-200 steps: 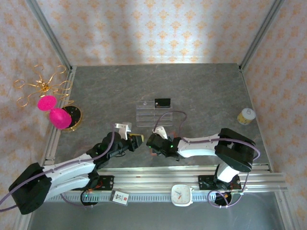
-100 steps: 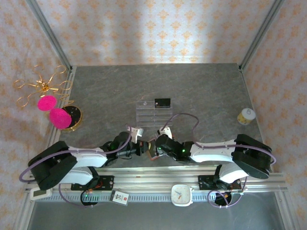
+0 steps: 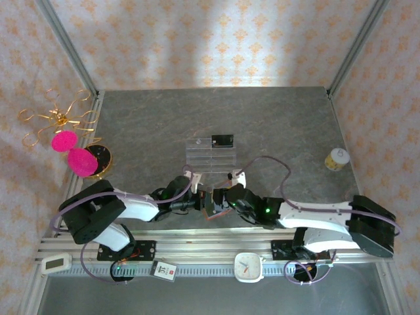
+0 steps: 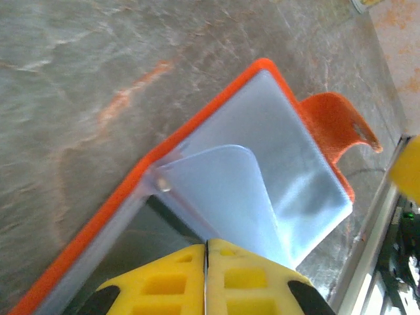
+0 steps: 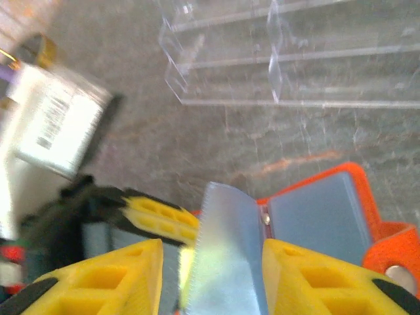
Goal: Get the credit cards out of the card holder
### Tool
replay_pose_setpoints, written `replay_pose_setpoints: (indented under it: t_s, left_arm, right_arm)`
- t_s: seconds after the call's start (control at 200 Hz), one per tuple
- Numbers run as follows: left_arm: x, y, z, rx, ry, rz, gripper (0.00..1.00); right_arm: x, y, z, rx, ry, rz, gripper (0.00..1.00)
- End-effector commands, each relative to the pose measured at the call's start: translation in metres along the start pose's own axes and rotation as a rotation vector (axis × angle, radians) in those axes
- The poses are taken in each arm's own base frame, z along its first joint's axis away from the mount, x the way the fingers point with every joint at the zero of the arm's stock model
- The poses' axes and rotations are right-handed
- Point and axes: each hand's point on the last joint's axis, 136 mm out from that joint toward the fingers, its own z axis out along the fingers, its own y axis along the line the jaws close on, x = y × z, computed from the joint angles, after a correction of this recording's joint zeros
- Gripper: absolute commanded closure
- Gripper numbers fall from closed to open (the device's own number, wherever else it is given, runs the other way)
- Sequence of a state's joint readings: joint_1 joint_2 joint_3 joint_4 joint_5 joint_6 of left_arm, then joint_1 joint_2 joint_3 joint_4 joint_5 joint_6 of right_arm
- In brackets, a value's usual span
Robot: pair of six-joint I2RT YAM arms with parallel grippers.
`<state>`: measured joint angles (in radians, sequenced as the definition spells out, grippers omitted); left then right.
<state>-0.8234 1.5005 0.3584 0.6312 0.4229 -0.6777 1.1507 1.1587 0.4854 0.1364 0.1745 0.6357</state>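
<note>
The card holder (image 4: 289,151) sits near-centre on the table (image 3: 275,125), mostly hidden from above by both arms, the left having closed in since a second ago. It lies open, lining up, long axis seemingly left-right. Left jaws are pressed together at its edge, grip unclear; right jaws stand apart around its raised leaf.
</note>
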Motion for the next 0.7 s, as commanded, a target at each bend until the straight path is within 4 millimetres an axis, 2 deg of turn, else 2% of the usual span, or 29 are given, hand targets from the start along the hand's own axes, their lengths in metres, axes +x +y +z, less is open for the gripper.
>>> replay_pose_setpoints:
  t_s: [0.0, 0.14, 0.275, 0.38, 0.441, 0.511, 0.576, 0.696]
  left_arm:
    - [-0.005, -0.03, 0.01, 0.063, 0.032, 0.069, 0.92]
    - [-0.004, -0.052, 0.02, 0.082, 0.07, 0.123, 0.92]
    - [0.01, -0.042, 0.043, 0.055, 0.154, 0.115, 0.99]
    - [0.015, -0.035, 0.057, 0.041, 0.188, 0.105, 1.0]
    - [0.014, -0.034, 0.06, 0.041, 0.184, 0.105, 1.0]
    - [0.012, -0.036, 0.06, 0.047, 0.174, 0.108, 1.0]
    - [0.008, -0.039, 0.059, 0.056, 0.162, 0.112, 1.0]
    - [0.007, -0.043, 0.057, 0.07, 0.154, 0.142, 1.0]
  right_arm:
    - [-0.01, -0.02, -0.011, 0.066, -0.059, 0.042, 0.58]
    - [-0.011, -0.036, -0.022, 0.087, -0.084, 0.076, 0.58]
    - [-0.007, -0.05, -0.029, 0.088, -0.096, 0.114, 0.59]
    - [-0.002, -0.054, -0.031, 0.06, -0.073, 0.135, 0.76]
    - [0.003, -0.052, -0.03, 0.022, -0.035, 0.14, 0.87]
    - [0.013, -0.049, -0.027, -0.022, 0.026, 0.135, 0.95]
    - [0.022, -0.05, -0.023, -0.036, 0.068, 0.133, 1.0]
    - [0.036, -0.058, -0.014, -0.03, 0.115, 0.15, 1.0]
